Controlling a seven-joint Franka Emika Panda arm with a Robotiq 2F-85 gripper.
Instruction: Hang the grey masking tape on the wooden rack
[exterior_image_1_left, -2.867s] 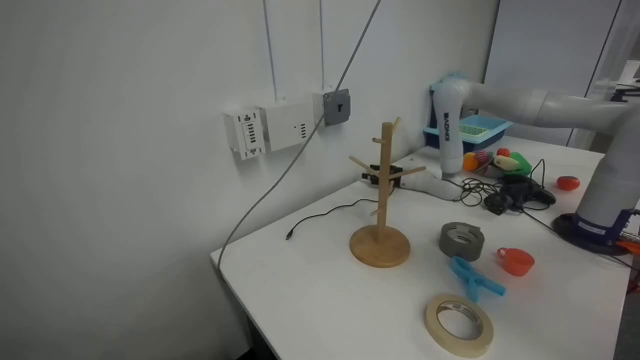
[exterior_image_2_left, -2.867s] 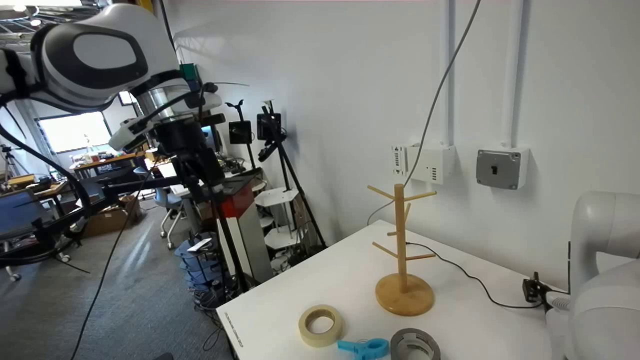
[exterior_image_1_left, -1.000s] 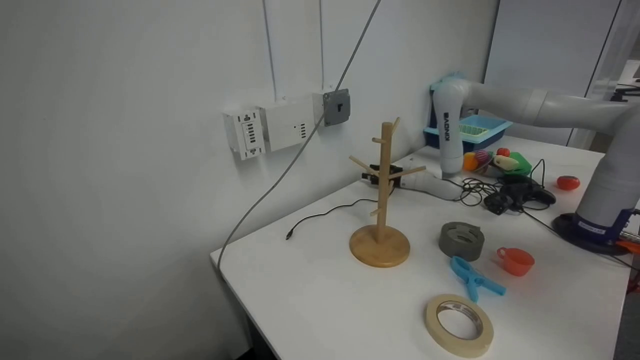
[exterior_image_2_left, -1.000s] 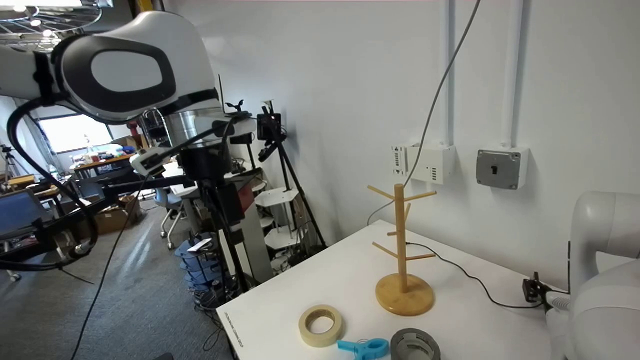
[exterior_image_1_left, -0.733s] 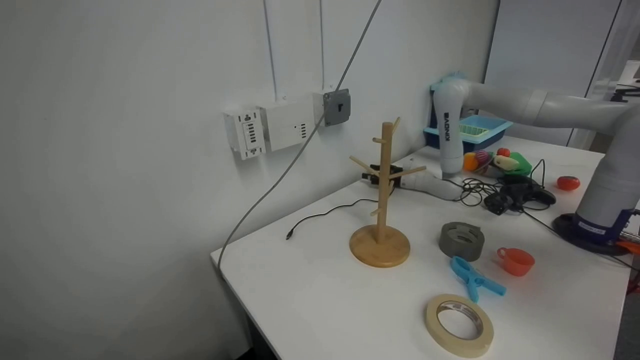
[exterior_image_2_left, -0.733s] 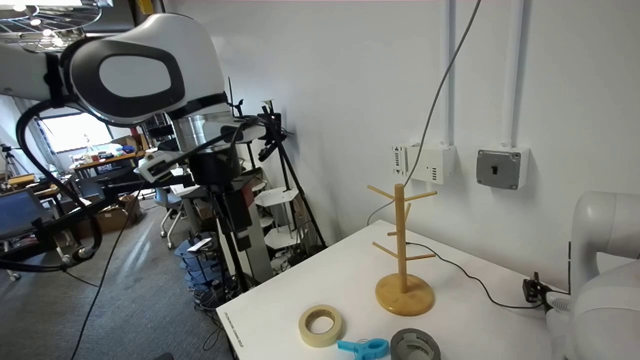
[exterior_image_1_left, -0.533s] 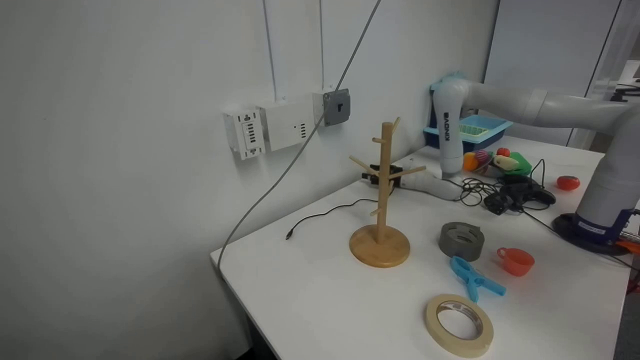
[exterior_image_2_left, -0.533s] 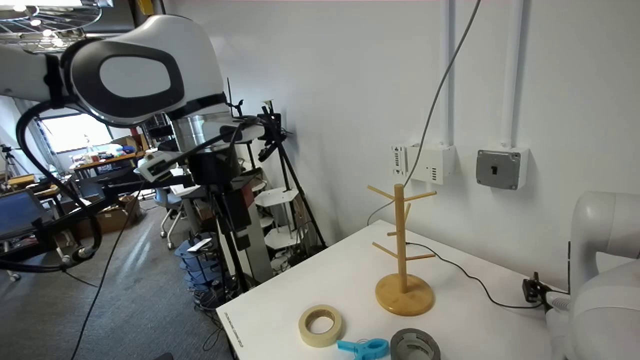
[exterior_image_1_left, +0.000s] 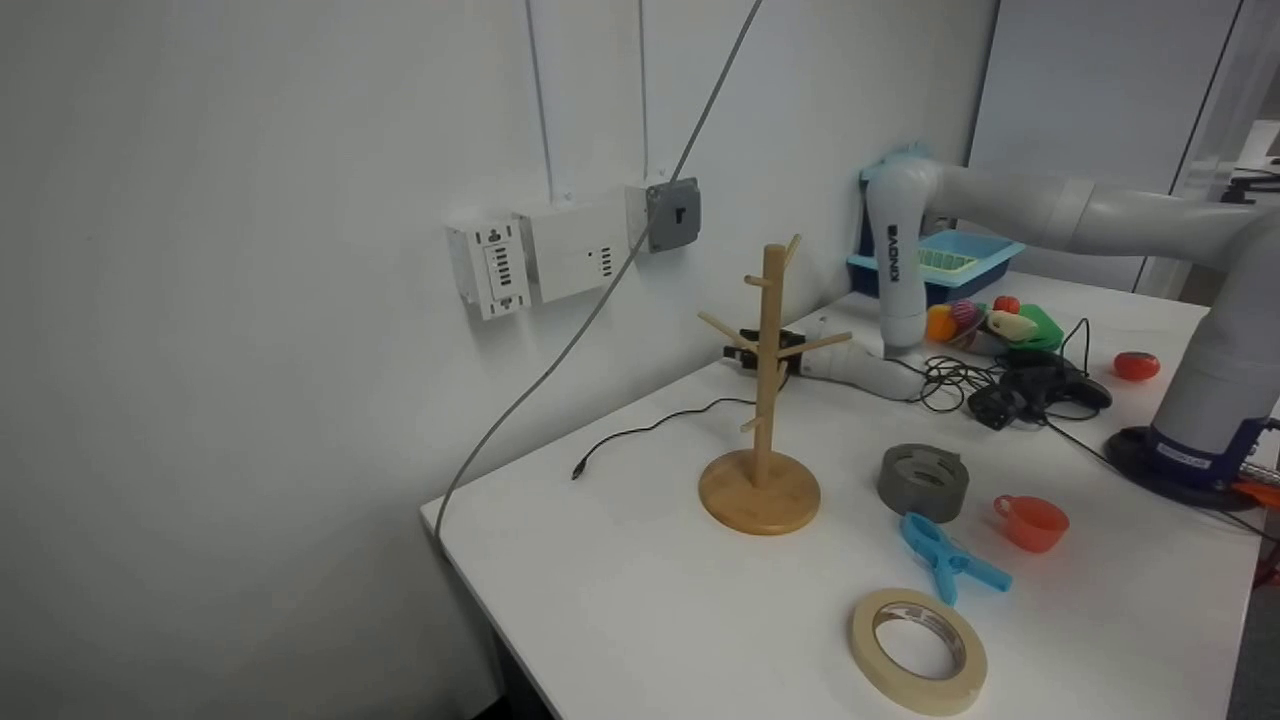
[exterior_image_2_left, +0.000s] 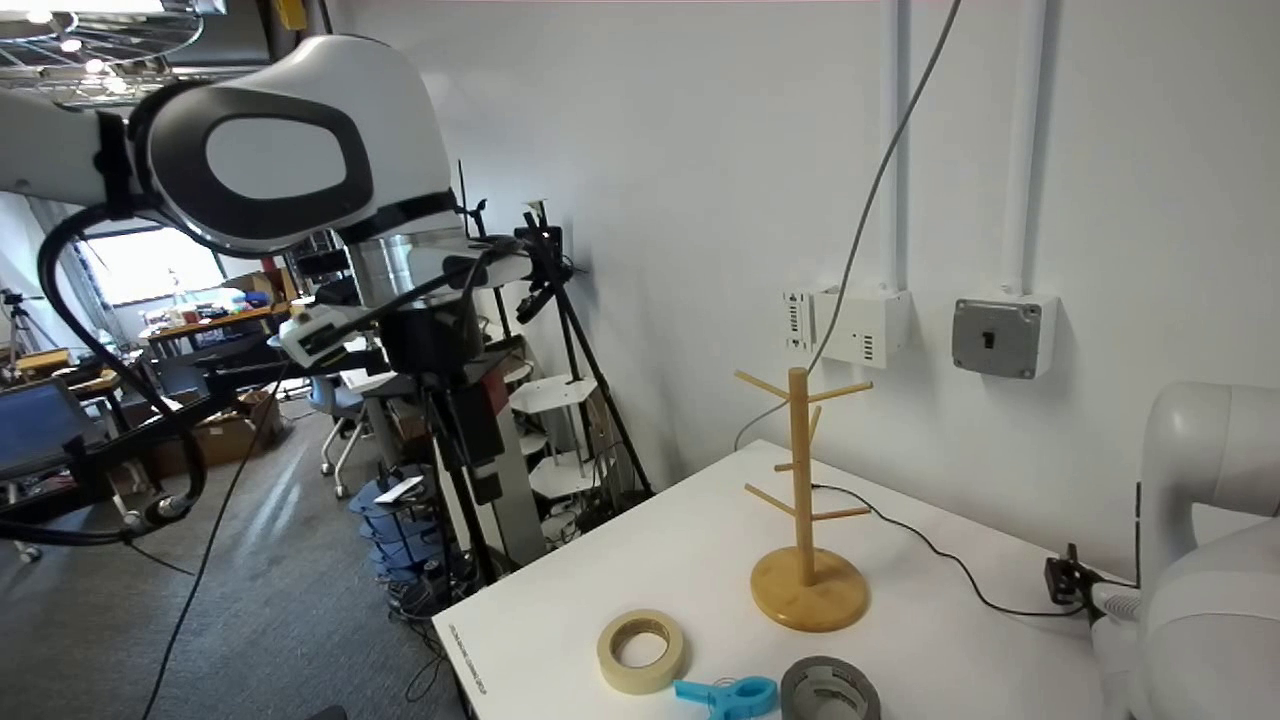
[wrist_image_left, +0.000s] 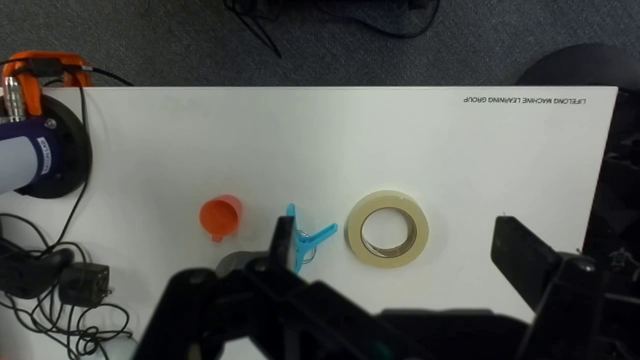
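The grey masking tape, a thick dull roll, lies flat on the white table beside the wooden rack in both exterior views (exterior_image_1_left: 910, 498) (exterior_image_2_left: 798, 688). In the wrist view the grey masking tape (wrist_image_left: 231, 263) is mostly hidden behind the left finger. The wooden rack stands upright with bare pegs in both exterior views (exterior_image_1_left: 768, 400) (exterior_image_2_left: 803, 455); it is out of the wrist view. My gripper (wrist_image_left: 393, 221) is open and empty, its fingers wide apart. In an exterior view the gripper (exterior_image_2_left: 487, 480) points down, high and well left of the rack.
A cream tape ring (wrist_image_left: 357, 235) lies on the table, seen between the fingers. A blue clamp (exterior_image_1_left: 945, 558) and a red cup (exterior_image_1_left: 1036, 526) lie near the grey tape. A second white arm (exterior_image_1_left: 1210, 370) and black cables (exterior_image_1_left: 950, 380) occupy the table's far end.
Over the last three seconds my arm has moved right and a little down in an exterior view, straightening to point down. In the last half second it has barely moved. The table objects have not moved.
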